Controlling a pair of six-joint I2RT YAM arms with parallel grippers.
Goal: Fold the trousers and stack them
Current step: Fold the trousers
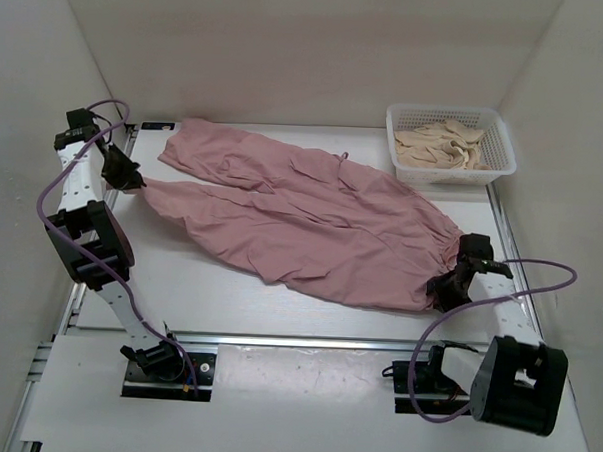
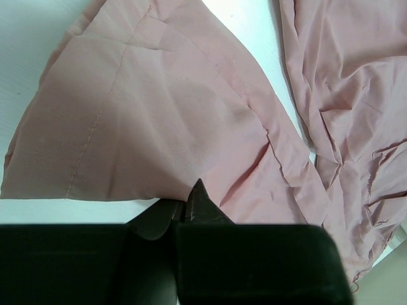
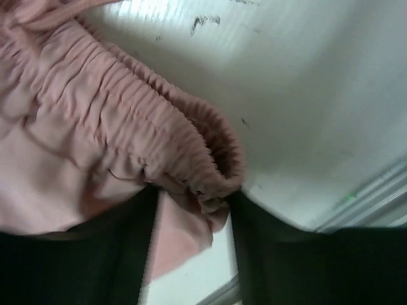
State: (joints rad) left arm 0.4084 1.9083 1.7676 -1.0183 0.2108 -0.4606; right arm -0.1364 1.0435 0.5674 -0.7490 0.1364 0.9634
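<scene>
The left gripper (image 1: 126,178) has its jaws pressed together on the hem (image 2: 95,190) of the near leg; in the left wrist view the dark fingertips (image 2: 198,194) meet right at the cloth's edge, and from above the leg narrows to a point where it is pinched, so the hold looks firm. The right gripper (image 1: 451,281) sits at the opposite end; its jaws stand partly apart, and the gathered elastic waistband (image 3: 127,101) fills the gap at their tips, so I judge it closing on that bunch, not yet clamped. The dusty-pink trousers (image 1: 312,216) lie spread across the white table (image 1: 228,293), waist to the right, both legs running left, the far leg free and rumpled. Taking hold of the two ends of the near edge seems meant to carry that side over the far one, folding leg onto leg. A white basket (image 1: 454,176) holding cream-coloured cloth (image 1: 445,147) stands at the far right corner, just beside the waist.
</scene>
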